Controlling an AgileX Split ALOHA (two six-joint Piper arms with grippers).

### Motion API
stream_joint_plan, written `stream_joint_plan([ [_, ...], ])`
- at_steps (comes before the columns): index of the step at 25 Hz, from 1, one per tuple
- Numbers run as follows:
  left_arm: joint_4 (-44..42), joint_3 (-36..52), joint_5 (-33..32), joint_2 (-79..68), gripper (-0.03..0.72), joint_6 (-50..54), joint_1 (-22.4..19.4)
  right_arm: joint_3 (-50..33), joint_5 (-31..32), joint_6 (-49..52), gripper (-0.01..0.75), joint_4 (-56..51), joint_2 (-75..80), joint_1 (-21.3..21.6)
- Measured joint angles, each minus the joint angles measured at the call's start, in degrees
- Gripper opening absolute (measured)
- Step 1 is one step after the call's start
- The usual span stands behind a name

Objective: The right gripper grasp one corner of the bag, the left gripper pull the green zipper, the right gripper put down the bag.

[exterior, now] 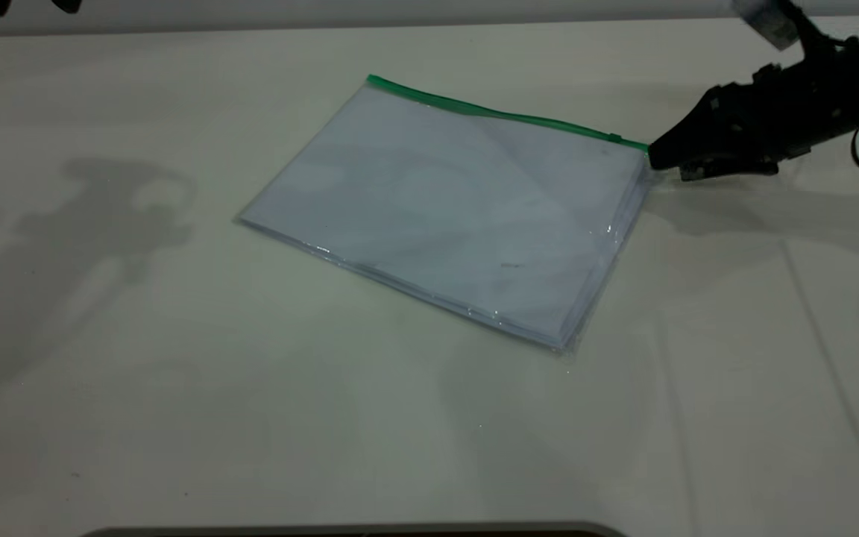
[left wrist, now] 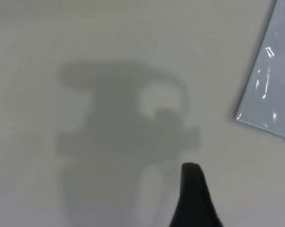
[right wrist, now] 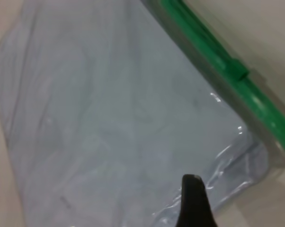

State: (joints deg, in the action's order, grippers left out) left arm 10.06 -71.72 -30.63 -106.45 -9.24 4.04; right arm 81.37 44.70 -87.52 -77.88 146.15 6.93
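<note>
bag [exterior: 459,201] flat on tabletop [exterior: 176,388], green zipper [exterior: 504,114] not yet pulled | right claw [exterior: 653,158] at its zipper-end corner, open | left claw [left wrist: 192,172] well apart, open | grasp, pull, put-down all remain

bag [exterior: 452,201] flat on table [exterior: 176,388], left of right gripper [exterior: 657,158]; gripper tip at bag's near corner, zipper [exterior: 504,114] edge ends there. left gripper [left wrist: 193,198] well apart over bare table.
</note>
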Motion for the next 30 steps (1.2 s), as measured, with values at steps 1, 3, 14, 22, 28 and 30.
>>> stream_joint_plan([
  [1, 0.00, 0.00, 0.02, 0.00, 0.590, 0.00, 0.00, 0.57, -0.05, 0.00, 0.560, 0.00, 0.52, 0.00],
  [3, 0.00, 0.00, 0.07, 0.00, 0.590, 0.00, 0.00, 1.44, -0.05, -0.28, 0.560, 0.00, 1.57, 0.00],
  [14, 0.18, -0.02, 1.01, 0.00, 0.590, -0.06, 0.00, 2.38, 5.30, -7.23, 0.560, -7.90, 5.88, 0.00],
  [22, 0.18, -0.02, 1.41, 0.00, 0.590, -0.05, 0.07, 2.38, 7.74, -9.76, 0.550, -11.30, 7.36, -3.25],
  [28, 0.18, -0.02, 1.87, 0.00, 0.590, -1.93, 0.07, 2.38, 8.07, -11.74, 0.329, -13.25, 7.88, -5.13],
  [30, 0.18, -0.02, 2.21, -0.14, 0.590, -5.69, 0.07, 2.38, 9.59, -12.08, 0.153, -13.47, 7.92, -5.13],
])
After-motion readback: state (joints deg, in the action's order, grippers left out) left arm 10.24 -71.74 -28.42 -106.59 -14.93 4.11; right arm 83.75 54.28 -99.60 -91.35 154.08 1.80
